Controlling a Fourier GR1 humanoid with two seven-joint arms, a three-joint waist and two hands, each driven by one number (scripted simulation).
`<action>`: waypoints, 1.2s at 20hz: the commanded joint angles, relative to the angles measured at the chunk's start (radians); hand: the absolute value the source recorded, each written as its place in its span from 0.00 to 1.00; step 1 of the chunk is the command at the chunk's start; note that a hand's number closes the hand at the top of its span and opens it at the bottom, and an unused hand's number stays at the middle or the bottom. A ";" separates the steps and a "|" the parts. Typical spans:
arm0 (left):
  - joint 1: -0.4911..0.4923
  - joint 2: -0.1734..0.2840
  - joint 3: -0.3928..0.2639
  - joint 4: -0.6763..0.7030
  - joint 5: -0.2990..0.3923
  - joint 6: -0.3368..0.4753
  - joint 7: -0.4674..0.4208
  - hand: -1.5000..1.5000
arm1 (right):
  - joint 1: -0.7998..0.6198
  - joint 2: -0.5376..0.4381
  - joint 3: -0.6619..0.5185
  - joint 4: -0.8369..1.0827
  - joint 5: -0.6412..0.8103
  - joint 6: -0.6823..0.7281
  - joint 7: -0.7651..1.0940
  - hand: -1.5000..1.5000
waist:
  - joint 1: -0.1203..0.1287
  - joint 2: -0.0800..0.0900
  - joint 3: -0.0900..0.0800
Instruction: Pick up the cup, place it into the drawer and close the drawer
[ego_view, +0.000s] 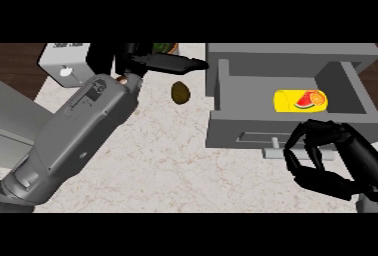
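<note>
Landmark for this report: the grey drawer (221, 125), which stands open at the right of the tabletop (162, 160).

The cup (300, 100), yellow with a fruit print (a watermelon slice and an orange are legible), lies on its side inside the drawer cavity, toward the middle of its floor. Nothing holds it.

The right hand (325, 165) is in front of the drawer, at its front panel, with the cup behind it and well apart from it inside the cavity. Its fingers are curled toward the thumb around the space at the drawer's handle (275, 149), a pale bar on the front panel. Whether the fingers actually touch the handle cannot be told from this angle. They close on nothing that can be confirmed.

The left hand (159, 62) is to the left of the drawer, beyond its back left corner, with the grey forearm running down and away from the drawer. Its fingers are extended straight toward the drawer's rear wall and carry nothing. The cup is well apart from this hand, on the other side of the drawer wall.

A small brown oval object (179, 92) lies on the tabletop just left of the drawer. A pale box (65, 62) sits farther left.
</note>
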 joint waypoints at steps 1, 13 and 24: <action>0.086 0.073 0.041 -0.100 0.007 -0.040 0.022 0.00 | -0.080 0.005 0.077 0.104 0.150 -0.039 -0.019 1.00 | 0.001 0.004 0.000; 0.369 0.230 0.117 -0.315 0.033 -0.142 0.000 0.00 | -0.256 0.003 0.253 0.591 0.602 -0.265 -0.166 1.00 | 0.013 0.007 0.001; 0.527 0.264 0.214 -0.321 0.030 -0.293 -0.077 0.00 | -0.605 0.094 0.110 1.294 0.623 -0.475 -0.385 1.00 | 0.013 0.020 0.001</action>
